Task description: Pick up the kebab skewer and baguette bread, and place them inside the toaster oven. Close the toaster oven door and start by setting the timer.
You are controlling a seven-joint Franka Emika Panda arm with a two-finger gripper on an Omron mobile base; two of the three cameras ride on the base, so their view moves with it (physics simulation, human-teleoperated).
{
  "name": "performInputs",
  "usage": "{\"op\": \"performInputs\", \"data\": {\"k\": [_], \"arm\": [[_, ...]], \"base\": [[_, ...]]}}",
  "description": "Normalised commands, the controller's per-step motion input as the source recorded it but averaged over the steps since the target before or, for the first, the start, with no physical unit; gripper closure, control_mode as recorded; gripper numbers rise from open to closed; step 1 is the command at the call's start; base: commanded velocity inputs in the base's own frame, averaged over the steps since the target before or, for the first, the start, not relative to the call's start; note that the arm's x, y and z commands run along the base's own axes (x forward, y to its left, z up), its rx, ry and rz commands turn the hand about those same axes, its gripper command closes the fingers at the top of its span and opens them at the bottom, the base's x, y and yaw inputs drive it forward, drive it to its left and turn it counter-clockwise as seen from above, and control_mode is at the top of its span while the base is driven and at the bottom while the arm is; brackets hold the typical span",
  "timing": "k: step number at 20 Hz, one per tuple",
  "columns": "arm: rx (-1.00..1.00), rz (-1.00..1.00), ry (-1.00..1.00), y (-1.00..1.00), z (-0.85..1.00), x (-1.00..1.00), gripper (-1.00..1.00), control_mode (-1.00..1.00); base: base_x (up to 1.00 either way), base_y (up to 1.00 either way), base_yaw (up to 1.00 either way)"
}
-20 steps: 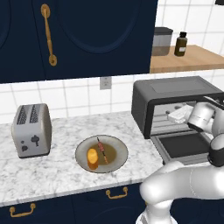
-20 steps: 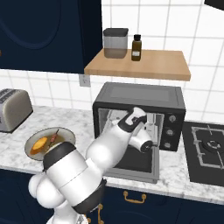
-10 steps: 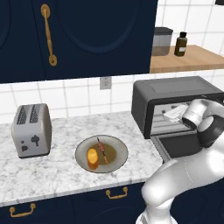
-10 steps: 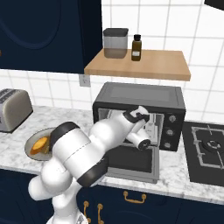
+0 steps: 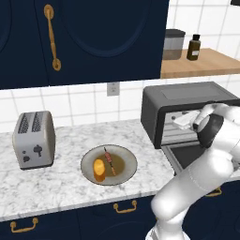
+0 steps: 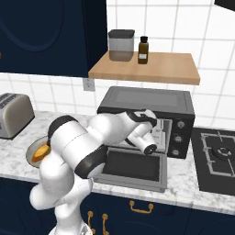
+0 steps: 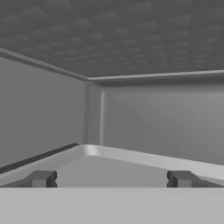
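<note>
the toaster oven (image 6: 147,120) sits on the marble counter (image 5: 61,178) under the wooden shelf (image 6: 146,68), and the toaster oven door (image 6: 134,167) is dropped flat out toward the robot, so the cavity is open for loading. the arm is bent over that door with its hand pushed into the opening; the gripper (image 7: 111,178) looks at the bare grey back corner of the cavity, its two fingertips (image 7: 40,178) spread wide with nothing between them. the pincer is released and empty.

both foods are well off to the robot's left, on the round plate (image 5: 127,165) between the oven and the silver toaster (image 5: 33,139). the baguette bread (image 5: 99,169) lies on the near part of the plate and the kebab skewer (image 5: 110,161) lies just beside it, pointing roughly front to back. they look untouched, so i'd say neither pick has been made and the arm has to come out of the oven and swing across to the plate. having the door already down makes sense: it leaves a clear way in once something is held.

the knobs (image 6: 178,136) on the oven's right panel are free for the timer later. a grey canister (image 6: 121,45) and a dark bottle (image 6: 143,50) stand on the shelf; the bottle has a pale label, but no writing or brand is readable anywhere.
</note>
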Motion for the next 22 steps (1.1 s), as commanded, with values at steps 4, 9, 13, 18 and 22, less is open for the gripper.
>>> {"op": "performInputs", "data": {"k": [4, 9, 13, 18, 22], "arm": [[0.00, -0.01, 0.01, -0.01, -0.50, -0.63, -1.00, -1.00], [0.01, -0.02, 0.11, 0.00, -0.39, -0.93, -1.00, -1.00], [0.02, -0.03, 0.22, 0.00, -0.06, -0.91, -1.00, -1.00], [0.01, -0.05, 0.28, -0.02, 0.00, -0.98, -1.00, -1.00], [0.01, -0.05, 0.31, -0.11, 0.00, -1.00, -1.00, -1.00]], "base": [[0.00, 0.00, 0.00], [0.00, 0.00, 0.00], [0.00, 0.00, 0.00], [0.00, 0.00, 0.00], [0.00, 0.00, 0.00]]}}
